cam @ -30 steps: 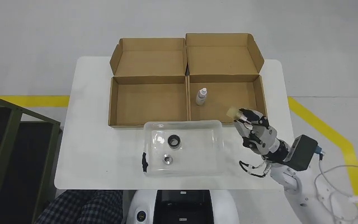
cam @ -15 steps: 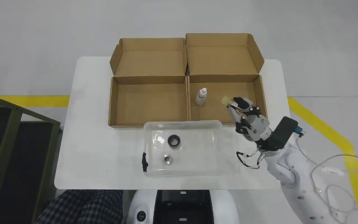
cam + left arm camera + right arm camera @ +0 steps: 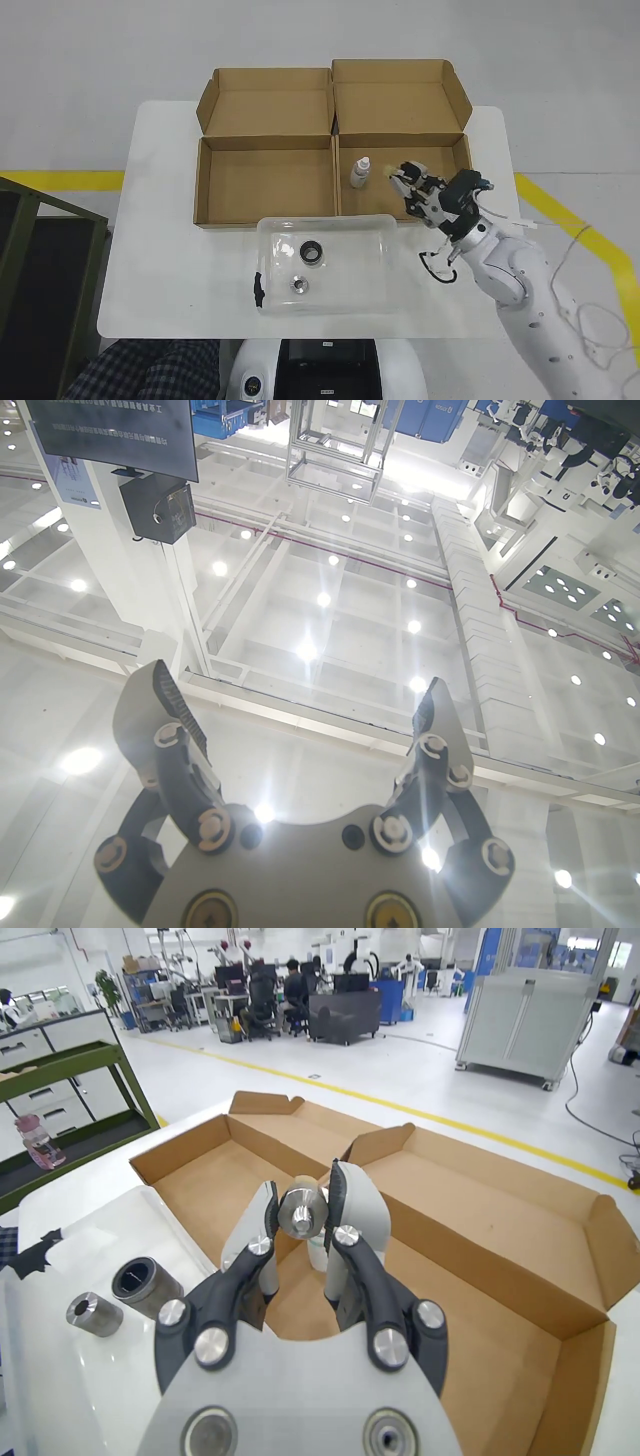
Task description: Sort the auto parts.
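Showing the right gripper (image 3: 302, 1185) closed on a metal stud (image 3: 299, 1218), which is held above the right cardboard box (image 3: 425, 158), near the white bottle (image 3: 360, 172) standing inside that box. The left gripper (image 3: 295, 687) is seen spread wide, empty, pointed at the ceiling (image 3: 350, 575).

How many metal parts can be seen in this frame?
3. A dark sleeve and a smaller cylinder lie in the clear tray; a third part is held by the right gripper over the right box. More may be hidden.
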Robot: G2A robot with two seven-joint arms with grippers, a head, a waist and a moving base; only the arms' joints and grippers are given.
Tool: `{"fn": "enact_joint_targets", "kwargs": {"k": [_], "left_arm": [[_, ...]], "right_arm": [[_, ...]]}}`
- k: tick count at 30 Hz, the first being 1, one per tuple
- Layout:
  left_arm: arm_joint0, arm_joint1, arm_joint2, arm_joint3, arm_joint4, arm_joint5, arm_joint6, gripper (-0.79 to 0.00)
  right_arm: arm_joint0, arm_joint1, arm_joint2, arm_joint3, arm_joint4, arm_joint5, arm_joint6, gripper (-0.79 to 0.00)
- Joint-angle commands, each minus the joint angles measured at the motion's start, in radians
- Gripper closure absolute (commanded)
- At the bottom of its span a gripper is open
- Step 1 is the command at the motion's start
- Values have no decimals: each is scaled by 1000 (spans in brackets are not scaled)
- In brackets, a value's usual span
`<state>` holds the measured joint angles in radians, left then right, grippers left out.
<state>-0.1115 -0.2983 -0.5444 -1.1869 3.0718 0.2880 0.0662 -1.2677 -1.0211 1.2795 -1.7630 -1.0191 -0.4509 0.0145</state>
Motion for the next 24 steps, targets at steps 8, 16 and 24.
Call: {"fn": "enact_joint_targets", "kwargs": {"k": [8,16,24], "left_arm": [[0,0,0,0,0,0,0,-785],[0,0,0,0,0,0,0,-785],[0,0,0,0,0,0,0,-785]], "right_arm": [[113,-11,-37,86,67,31,271,0],[233,-27,-111,180,83,62,483,0],[331,-48,-187,262,88,96,626,0]]}}
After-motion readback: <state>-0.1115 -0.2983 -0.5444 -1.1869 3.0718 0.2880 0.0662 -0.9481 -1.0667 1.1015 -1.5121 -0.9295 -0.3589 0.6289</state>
